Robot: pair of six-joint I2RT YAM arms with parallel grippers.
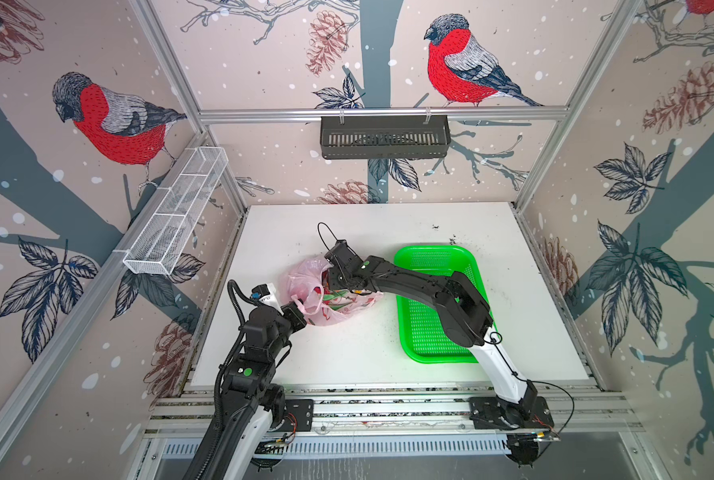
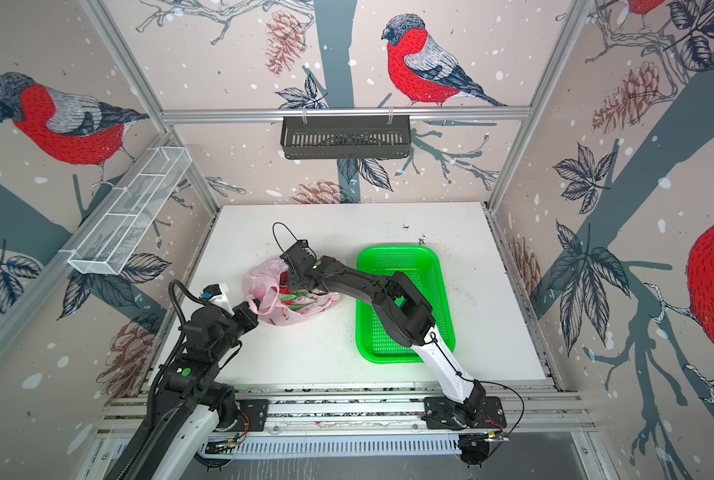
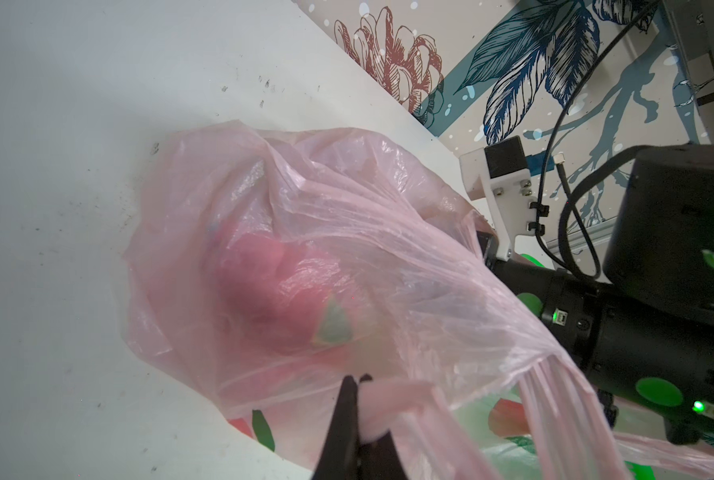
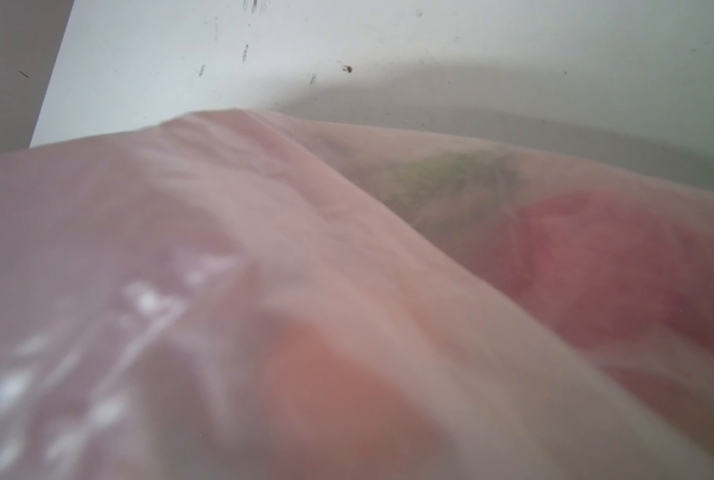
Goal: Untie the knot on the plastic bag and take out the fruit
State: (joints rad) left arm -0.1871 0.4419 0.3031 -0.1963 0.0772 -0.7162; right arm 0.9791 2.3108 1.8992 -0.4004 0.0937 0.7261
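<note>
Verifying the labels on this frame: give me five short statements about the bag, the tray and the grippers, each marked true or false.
1. The left gripper is clamped on a handle of the plastic bag. True.
2. The green tray stands to the left of the bag in both top views. False: it stands to the right of it.
3. A magenta fruit shows through the bag's thin plastic. True.
4. The right gripper hovers over the tray. False: it is down at the bag; only its arm crosses the tray.
5. The bag hangs clear in the air. False: it lies on the white table.
</note>
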